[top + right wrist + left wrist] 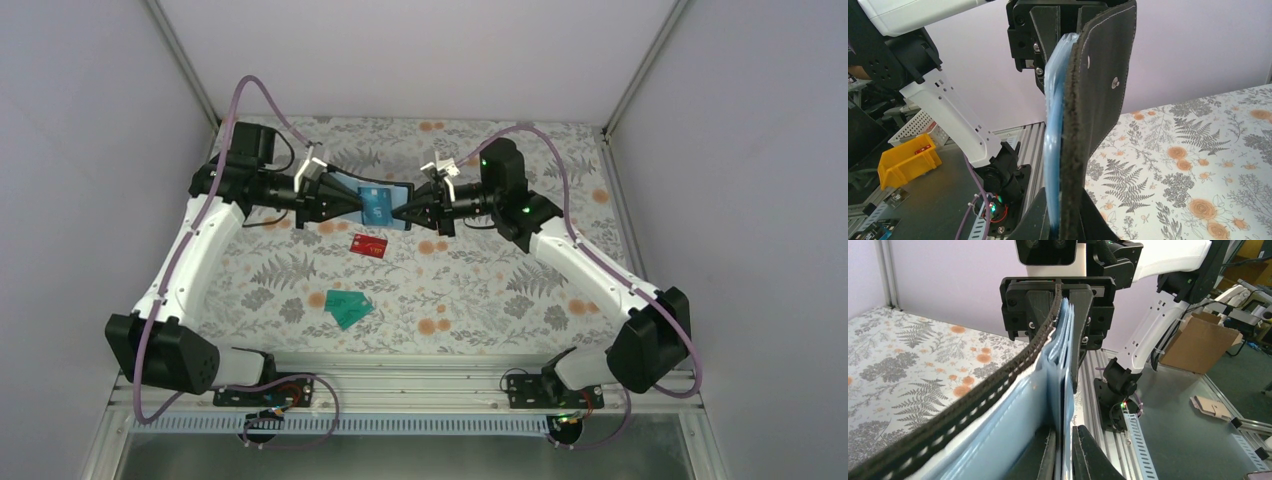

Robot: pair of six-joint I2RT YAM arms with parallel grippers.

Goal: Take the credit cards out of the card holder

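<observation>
Pale grey walls (420, 50) close the fern-patterned desk (480, 280) on three sides, and open cloth runs toward the near rail. Above the far middle, the left hand (355, 205) and right hand (403, 212) meet tip to tip. Each pinches one end of the card holder (1100, 85), held clear of the desk with a blue card (377, 203) showing in it. A red card (368, 246) lies flat just nearer, and two overlapping teal cards (347, 308) lie nearer still.
</observation>
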